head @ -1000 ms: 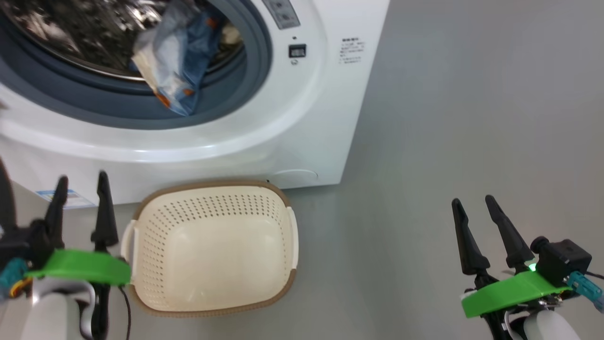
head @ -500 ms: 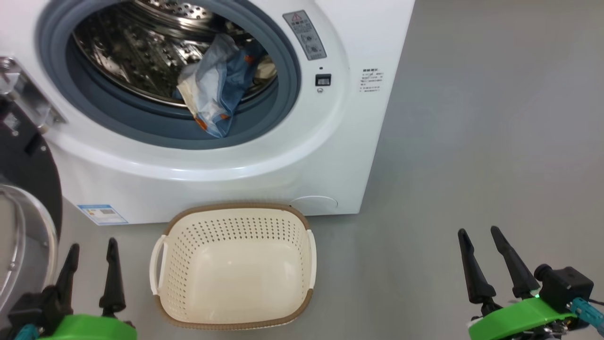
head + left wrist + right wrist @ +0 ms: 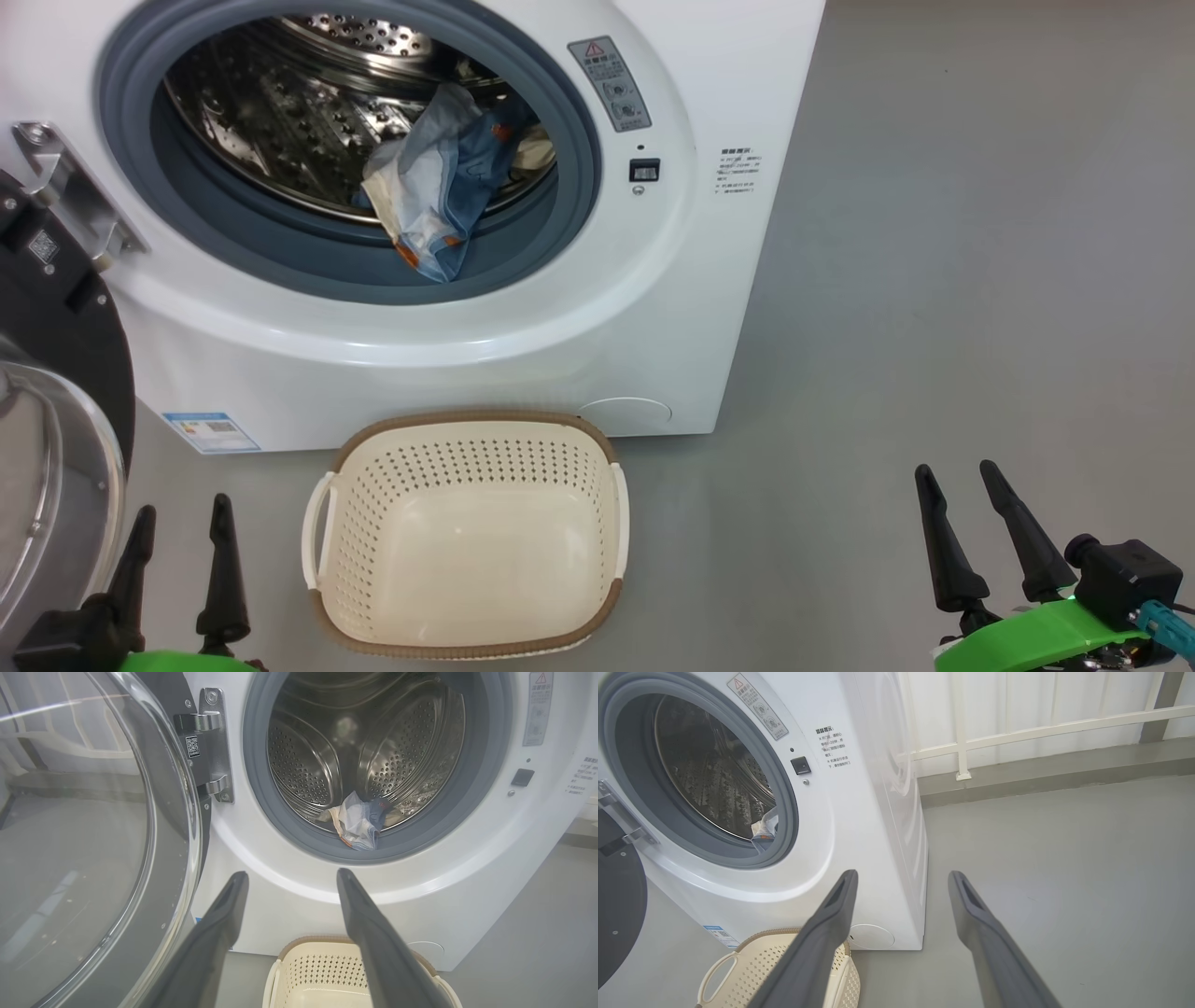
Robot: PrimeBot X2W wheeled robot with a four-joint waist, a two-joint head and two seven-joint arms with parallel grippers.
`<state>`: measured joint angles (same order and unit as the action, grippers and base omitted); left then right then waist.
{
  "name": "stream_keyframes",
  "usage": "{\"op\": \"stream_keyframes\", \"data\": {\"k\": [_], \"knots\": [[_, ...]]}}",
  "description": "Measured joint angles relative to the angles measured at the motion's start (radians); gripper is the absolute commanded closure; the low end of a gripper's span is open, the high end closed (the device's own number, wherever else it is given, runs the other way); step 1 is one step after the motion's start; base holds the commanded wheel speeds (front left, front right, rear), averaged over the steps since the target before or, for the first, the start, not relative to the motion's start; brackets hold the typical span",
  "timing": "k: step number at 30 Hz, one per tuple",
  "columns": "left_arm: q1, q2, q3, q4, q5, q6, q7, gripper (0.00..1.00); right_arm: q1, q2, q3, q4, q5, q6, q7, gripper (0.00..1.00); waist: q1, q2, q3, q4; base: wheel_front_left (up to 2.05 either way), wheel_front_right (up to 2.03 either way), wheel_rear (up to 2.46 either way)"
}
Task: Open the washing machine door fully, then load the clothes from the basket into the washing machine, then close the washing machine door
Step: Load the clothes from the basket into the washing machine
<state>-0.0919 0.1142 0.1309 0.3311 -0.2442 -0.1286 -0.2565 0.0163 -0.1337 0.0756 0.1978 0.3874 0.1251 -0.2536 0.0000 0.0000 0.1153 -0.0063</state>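
The clothes (image 3: 439,201) sit in the washing machine (image 3: 448,373) mouth, well beyond your left end effector (image 3: 183,506) and right end effector (image 3: 955,467), both spread and empty. The bundle droops lengthwise out toward the machine's front.

floor (image 3: 934,280): smooth, matt grey, meeting a low grey kerb (image 3: 1041,772) at the far side
washer (image 3: 523,373): white box standing on the floor, left of the middle
basket (image 3: 467,467): cream with a brown rim, upright on the floor just before the washer's front
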Motion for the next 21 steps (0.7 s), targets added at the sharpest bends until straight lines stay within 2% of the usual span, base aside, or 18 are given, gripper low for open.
{"op": "stream_keyframes", "data": {"k": [14,21], "knots": [[-0.015,0.002,0.002,-0.004,-0.003,0.0,0.0,0.0,-0.011,0.014,0.002,-0.011,0.0,0.0,0.0,0.0,0.0,0.0,0.061,-0.016,0.0,0.0,0.0],[-0.134,0.031,-0.034,0.023,-0.028,0.0,0.0,0.0,-0.079,0.031,0.007,-0.022,-0.001,0.0,0.0,0.0,0.0001,0.0,0.146,-0.025,0.0,0.0,0.0]]}}
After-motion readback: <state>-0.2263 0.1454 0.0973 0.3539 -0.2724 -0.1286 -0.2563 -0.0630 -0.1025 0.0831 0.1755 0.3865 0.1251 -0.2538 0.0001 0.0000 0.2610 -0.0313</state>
